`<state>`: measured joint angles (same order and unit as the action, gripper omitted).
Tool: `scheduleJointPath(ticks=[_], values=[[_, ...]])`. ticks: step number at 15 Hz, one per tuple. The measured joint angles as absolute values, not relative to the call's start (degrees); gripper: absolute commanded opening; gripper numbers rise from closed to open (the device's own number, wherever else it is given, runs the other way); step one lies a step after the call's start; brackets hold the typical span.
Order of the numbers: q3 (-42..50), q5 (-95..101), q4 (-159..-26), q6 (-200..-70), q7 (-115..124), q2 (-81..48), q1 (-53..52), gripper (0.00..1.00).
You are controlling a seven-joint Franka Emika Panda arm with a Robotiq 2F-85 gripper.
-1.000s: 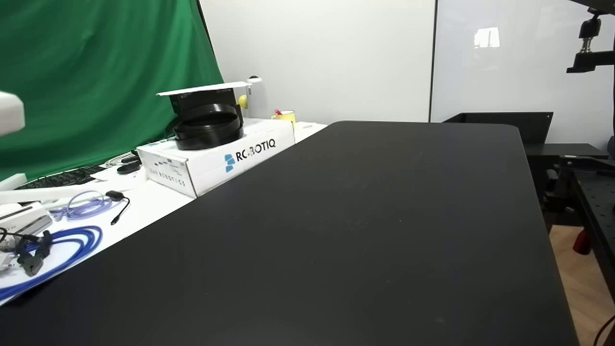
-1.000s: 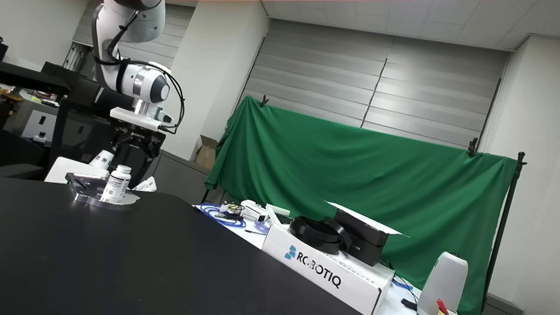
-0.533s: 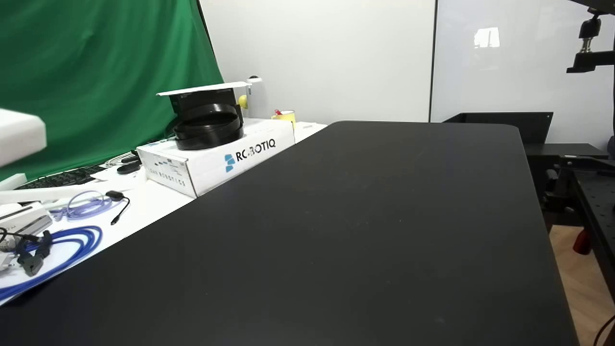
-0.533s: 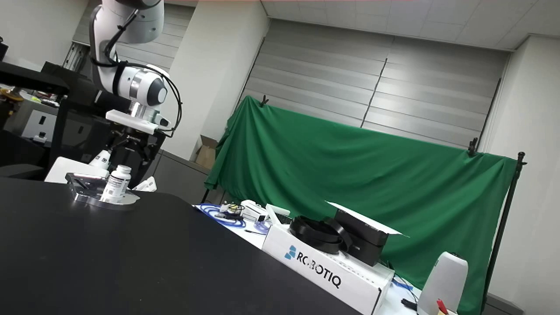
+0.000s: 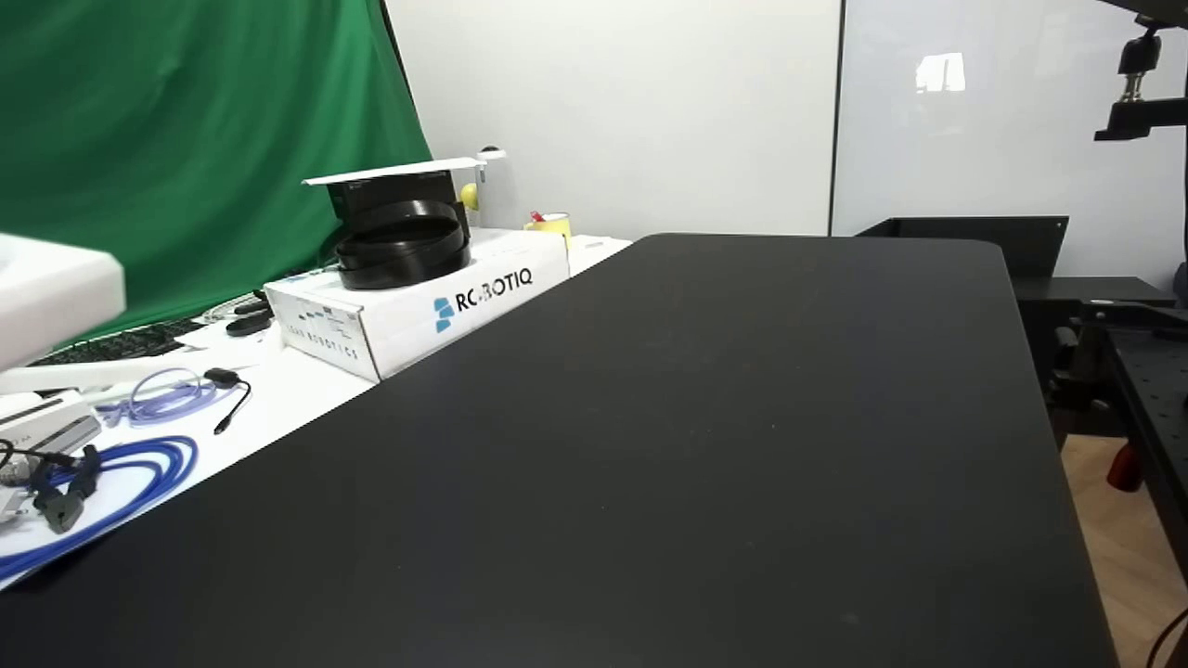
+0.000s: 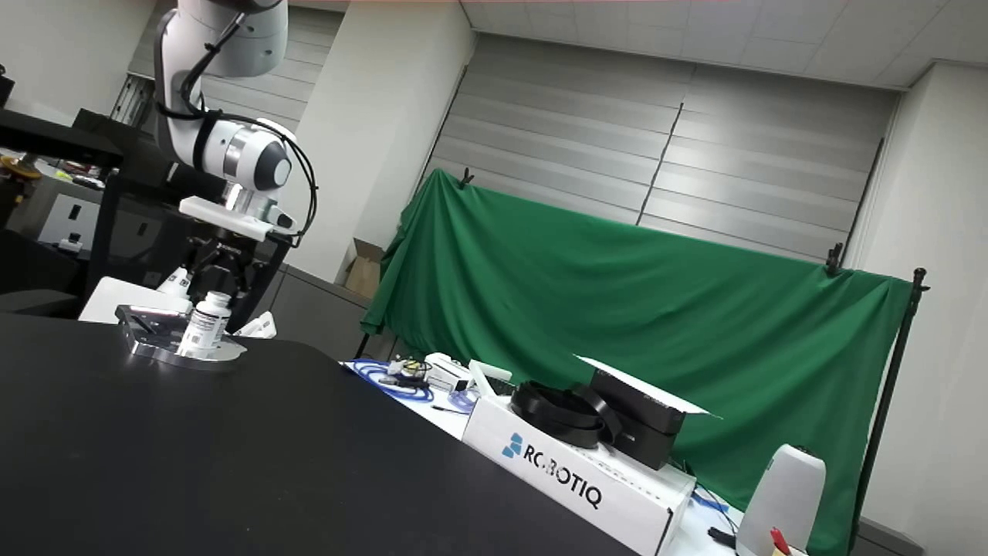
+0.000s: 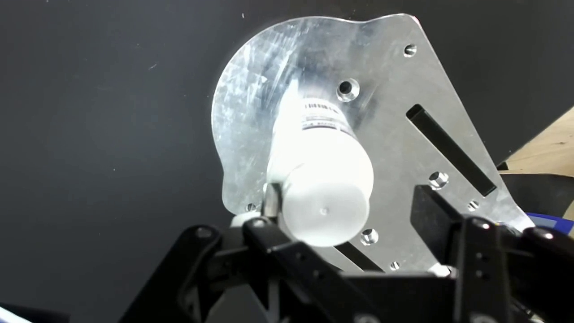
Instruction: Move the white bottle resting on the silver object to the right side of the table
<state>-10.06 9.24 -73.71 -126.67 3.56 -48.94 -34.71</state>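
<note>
White bottle [image 7: 323,206] standing on silver plate [image 7: 388,139], plate resting on black table [image 6: 231,448]. Gripper [image 7: 349,205] near bottle, jaws standing apart, unclenched (contact with bottle: cannot tell).

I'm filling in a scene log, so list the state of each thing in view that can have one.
White bottle: upright, capped, standing on the silver plate
Silver plate: lying flat on the black table
Claw: open; contact with the bottle unclear
Printed white box: looks shut
Black bands: resting on the white box
Black box: open or shut unclear
Blue cable: loosely coiled
Green curtain: hanging
</note>
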Motion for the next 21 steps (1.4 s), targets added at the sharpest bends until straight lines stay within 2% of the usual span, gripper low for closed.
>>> scheduleJointPath(ticks=[4, 14, 21], values=[[-10.0, 9.1, -74.0, -126.6, 3.6, -48.4, -34.5, 0.19], [-4.6, 10.4, -77.1, -125.7, 3.6, -43.7, -33.0, 0.19], [0.5, 12.7, -86.6, -128.8, 5.1, -37.4, -27.0, 0.19]])
